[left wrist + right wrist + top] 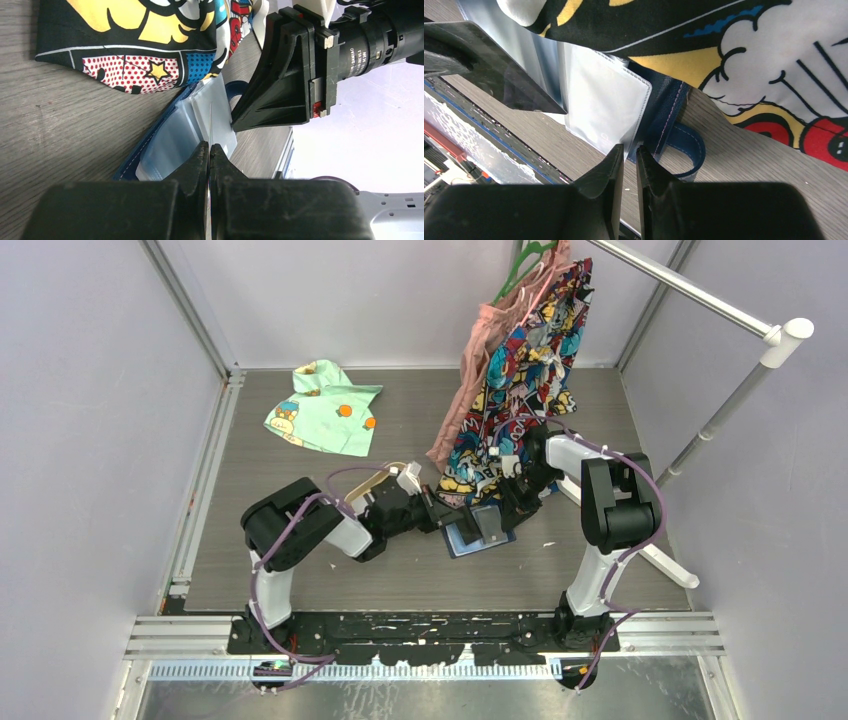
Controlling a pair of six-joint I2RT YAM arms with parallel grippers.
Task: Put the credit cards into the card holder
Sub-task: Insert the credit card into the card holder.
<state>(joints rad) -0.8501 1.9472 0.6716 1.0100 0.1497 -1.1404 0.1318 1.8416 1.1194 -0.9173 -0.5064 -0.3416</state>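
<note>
Two sets of fingers at open card holder (478, 531), left fingers (208, 155) clamping card edge-on, right fingers (630, 152) nearly together.

**Colours and patterns noted**

Card holder (669, 107): navy blue outside with pale stitching, glossy blue-grey inner pockets. Hanging garment (520, 370): comic-strip print in black, yellow, red, blue and white, with red dots and a yellow star. Second garment (325, 408): mint green with orange spots. Table (306, 581): grey wood grain. Arm cables (300, 515): purple.
</note>
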